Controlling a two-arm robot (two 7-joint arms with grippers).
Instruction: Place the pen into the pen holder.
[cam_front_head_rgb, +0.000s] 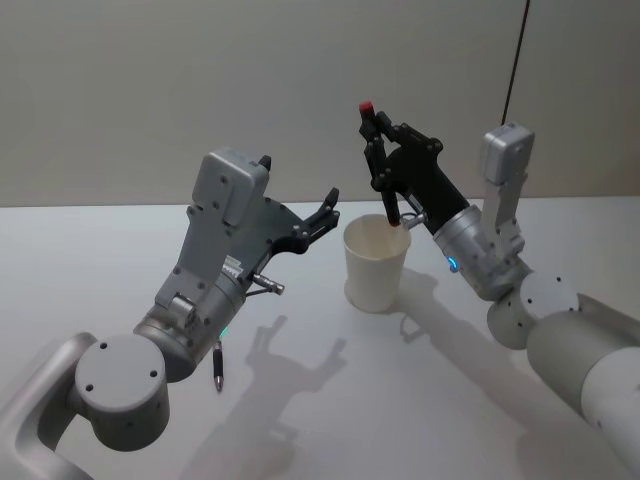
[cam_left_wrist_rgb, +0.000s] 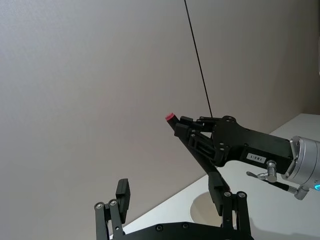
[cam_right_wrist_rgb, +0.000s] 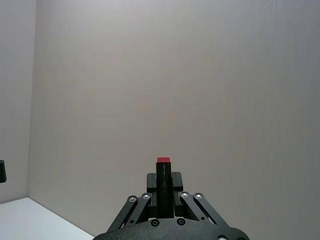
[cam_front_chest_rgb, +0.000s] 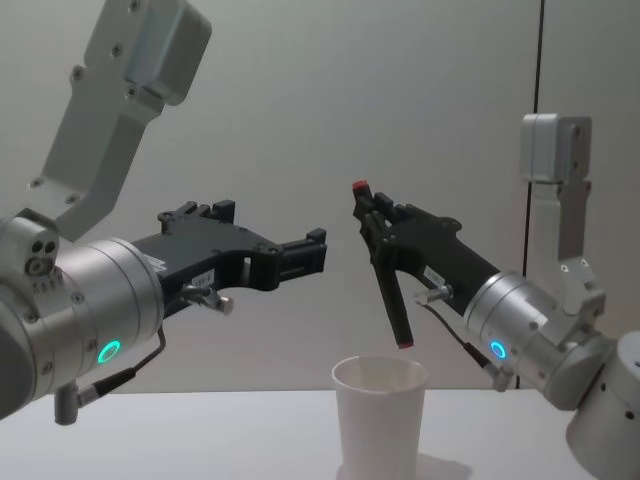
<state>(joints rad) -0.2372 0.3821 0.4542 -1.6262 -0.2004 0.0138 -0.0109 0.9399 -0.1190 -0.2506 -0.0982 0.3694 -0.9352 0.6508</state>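
The pen, black with a red cap on top, hangs tilted in my right gripper, which is shut on its upper part. Its lower tip sits just above the mouth of the pen holder, a white paper cup standing upright on the table. From the head view the pen is over the far rim of the pen holder. The red-capped pen stands between the fingers in the right wrist view. My left gripper hovers open and holding nothing, left of the cup and above the table.
The white table stretches around the cup, with a plain grey wall behind. A thin black cable hangs down the wall at the right. The left arm's big elbow joint fills the near left.
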